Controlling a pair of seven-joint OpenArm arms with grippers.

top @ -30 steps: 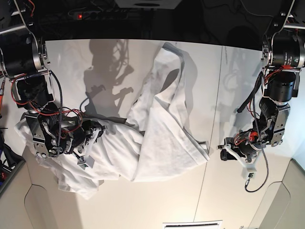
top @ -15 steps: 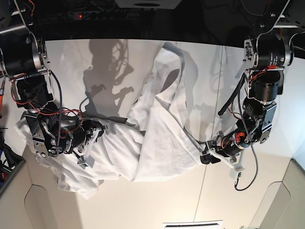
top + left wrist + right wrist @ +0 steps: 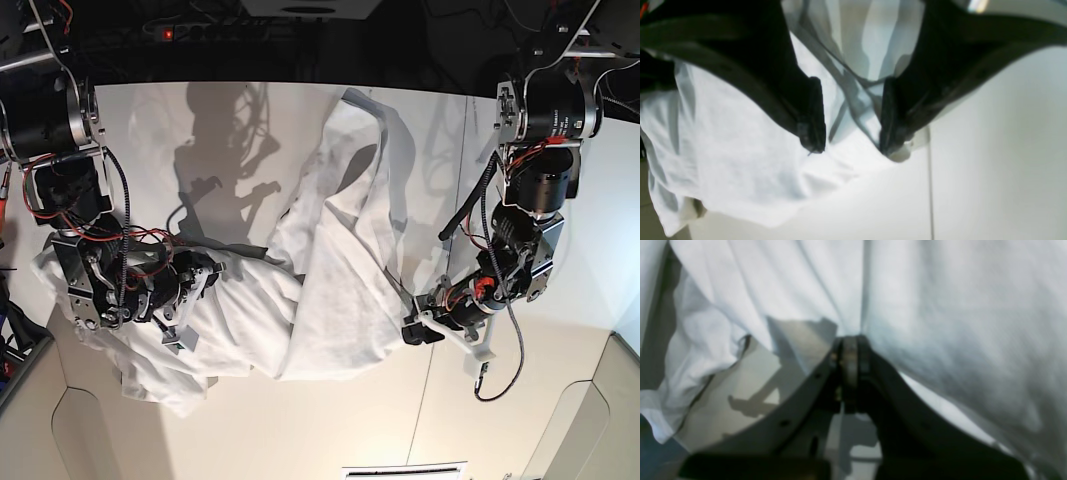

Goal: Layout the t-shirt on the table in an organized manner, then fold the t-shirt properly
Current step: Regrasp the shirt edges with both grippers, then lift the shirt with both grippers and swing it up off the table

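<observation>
Since a second ago the left hand (image 3: 412,331) has travelled in from bare bench (image 3: 520,420) to the t-shirt (image 3: 340,270), and it now sits at the cloth's near right corner. Its wrist view shows the two dark fingers (image 3: 811,116) parted by a moderate gap, straddling the shirt's hem edge (image 3: 853,100) without pinching it; one tip rests on cloth, the other right at the hem where cloth meets bench. The right hand (image 3: 850,350) has not shifted: its fingers are pressed together on a fold of the t-shirt, cloth fanning out from the tips (the base view shows that hand (image 3: 185,290) half buried in the bunched fabric at the left).

Spread across the bench's middle, the shirt runs as a long ridge from the far edge down to the near corner, with a crumpled mass to the left. A thin dark seam (image 3: 931,193) crosses the bench just beside the left hand.

Both wrist views are blurred, so fine contact is hard to judge.
</observation>
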